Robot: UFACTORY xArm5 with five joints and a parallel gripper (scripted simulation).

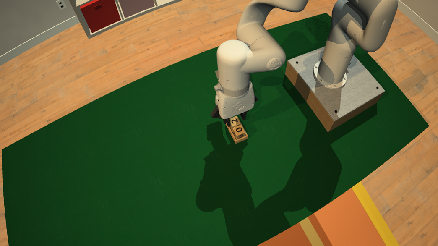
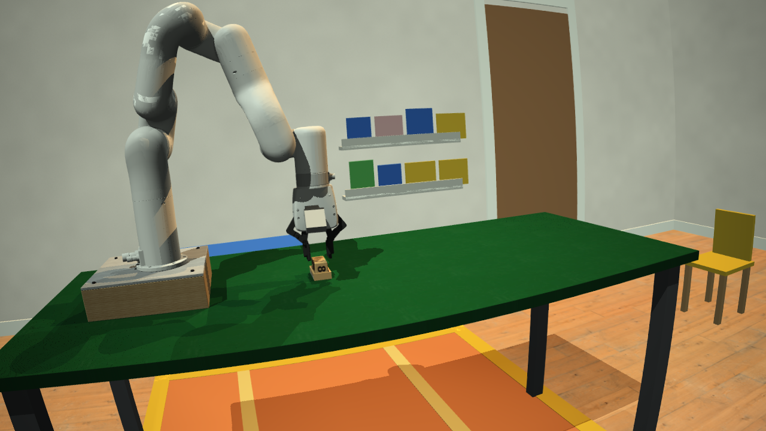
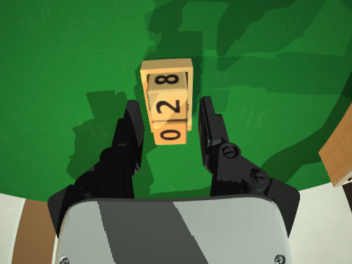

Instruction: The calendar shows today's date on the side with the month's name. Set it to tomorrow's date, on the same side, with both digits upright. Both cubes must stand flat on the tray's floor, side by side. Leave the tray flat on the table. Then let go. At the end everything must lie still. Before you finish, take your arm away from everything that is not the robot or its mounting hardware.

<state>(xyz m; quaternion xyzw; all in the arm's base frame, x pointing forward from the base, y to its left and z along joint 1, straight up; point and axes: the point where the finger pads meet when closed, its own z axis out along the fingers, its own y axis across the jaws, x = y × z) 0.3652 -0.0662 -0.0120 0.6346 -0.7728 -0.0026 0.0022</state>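
Observation:
A small wooden tray (image 1: 241, 140) (image 2: 322, 276) (image 3: 166, 64) sits on the green table and holds two cubes end to end. One cube (image 1: 234, 121) (image 2: 321, 268) (image 3: 169, 106) shows 2 on top and 8 on its outer end. The other cube (image 1: 239, 129) (image 3: 170, 134) shows 0 on top; its outer end shows 5 in the top view. The month's name and the digits on the long sides are not readable. My gripper (image 1: 236, 120) (image 2: 319, 257) (image 3: 169, 112) is partly open above the tray, fingers on either side of the cubes with gaps in the wrist view.
The arm's base block (image 1: 335, 87) (image 2: 147, 289) (image 3: 339, 150) stands on the green table (image 1: 106, 174) (image 2: 455, 267), to the right of the tray in the top view. The arm's shadow lies around the tray. Shelves and a chair stand beyond the table.

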